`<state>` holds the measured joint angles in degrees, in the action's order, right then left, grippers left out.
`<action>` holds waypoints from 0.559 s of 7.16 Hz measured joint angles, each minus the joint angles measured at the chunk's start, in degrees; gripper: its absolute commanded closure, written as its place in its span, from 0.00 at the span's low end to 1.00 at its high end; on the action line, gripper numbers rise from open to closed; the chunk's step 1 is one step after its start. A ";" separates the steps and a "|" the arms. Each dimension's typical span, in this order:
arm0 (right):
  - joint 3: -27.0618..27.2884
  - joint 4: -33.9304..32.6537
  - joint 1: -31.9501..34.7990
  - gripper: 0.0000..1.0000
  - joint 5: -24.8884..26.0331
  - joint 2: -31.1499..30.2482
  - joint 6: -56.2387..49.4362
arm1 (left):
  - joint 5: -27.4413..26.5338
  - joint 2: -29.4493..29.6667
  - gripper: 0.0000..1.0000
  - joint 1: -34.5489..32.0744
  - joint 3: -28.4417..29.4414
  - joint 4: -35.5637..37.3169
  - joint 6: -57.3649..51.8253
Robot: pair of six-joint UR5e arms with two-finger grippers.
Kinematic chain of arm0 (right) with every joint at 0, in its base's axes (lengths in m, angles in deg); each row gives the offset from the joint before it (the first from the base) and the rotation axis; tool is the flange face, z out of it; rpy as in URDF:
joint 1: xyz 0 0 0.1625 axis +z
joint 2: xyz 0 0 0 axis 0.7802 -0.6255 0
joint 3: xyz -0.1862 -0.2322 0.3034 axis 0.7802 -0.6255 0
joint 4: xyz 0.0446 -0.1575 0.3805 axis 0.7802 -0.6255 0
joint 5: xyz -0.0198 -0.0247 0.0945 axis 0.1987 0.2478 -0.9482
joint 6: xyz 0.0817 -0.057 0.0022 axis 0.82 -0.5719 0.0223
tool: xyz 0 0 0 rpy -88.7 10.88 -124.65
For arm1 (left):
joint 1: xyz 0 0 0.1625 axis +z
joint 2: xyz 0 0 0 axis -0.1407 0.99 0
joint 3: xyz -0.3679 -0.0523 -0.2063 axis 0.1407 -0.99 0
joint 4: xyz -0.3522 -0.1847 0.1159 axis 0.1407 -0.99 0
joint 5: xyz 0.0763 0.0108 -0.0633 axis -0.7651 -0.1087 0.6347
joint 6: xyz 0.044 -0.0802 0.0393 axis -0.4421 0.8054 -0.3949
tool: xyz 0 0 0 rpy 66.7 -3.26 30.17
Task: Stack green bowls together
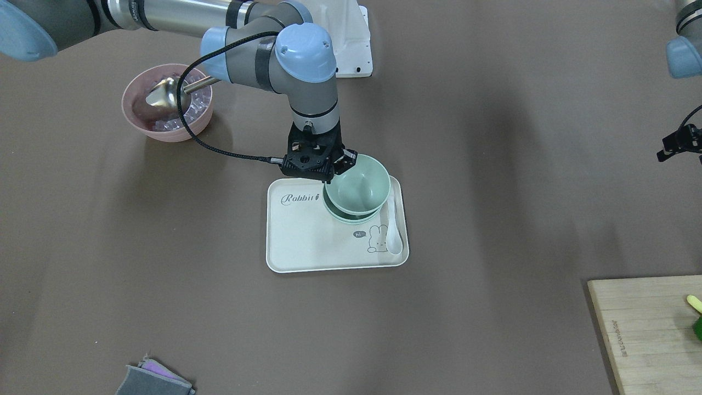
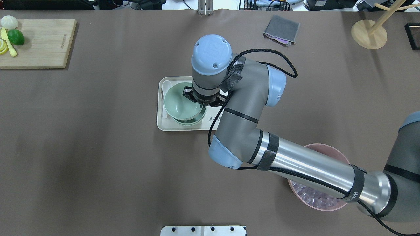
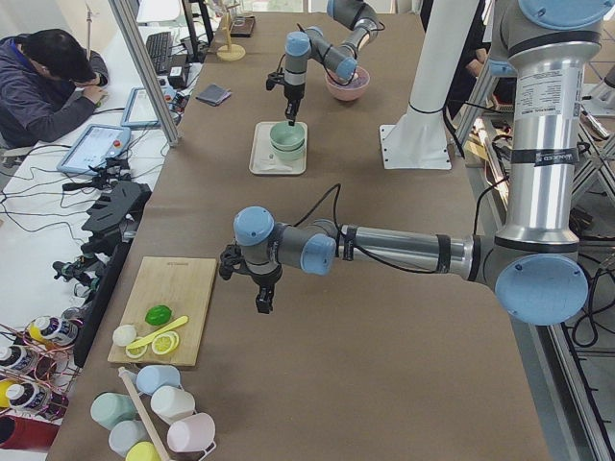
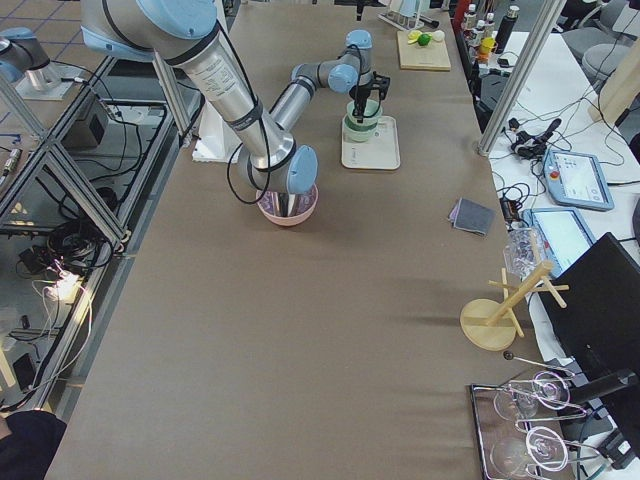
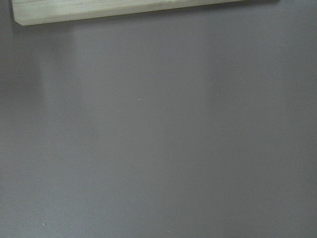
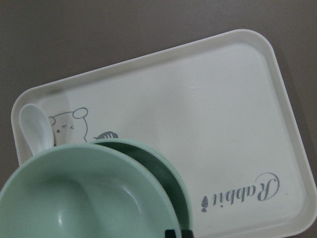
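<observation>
My right gripper is shut on the near rim of a pale green bowl and holds it slightly tilted, resting in or just above a stack of green bowls on the white rabbit tray. In the right wrist view the held bowl fills the lower left, with a second green bowl under it. I cannot tell whether a third bowl lies beneath. My left gripper hangs over bare table far from the tray, and I cannot tell whether it is open or shut.
A white spoon lies on the tray beside the bowls. A pink bowl with ice and a metal scoop stands beside my right arm. A wooden cutting board and a grey cloth lie at the table's far edge.
</observation>
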<state>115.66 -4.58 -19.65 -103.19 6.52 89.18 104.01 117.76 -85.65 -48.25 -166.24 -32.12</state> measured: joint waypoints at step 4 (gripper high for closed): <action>-0.27 0.13 -0.51 1.00 1.52 -0.87 -0.23 | 0.01 -0.04 0.02 -0.04 -0.06 0.01 0.00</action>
<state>115.39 -4.44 -20.16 -101.67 5.65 88.96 104.02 117.72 -85.70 -48.32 -166.23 -32.12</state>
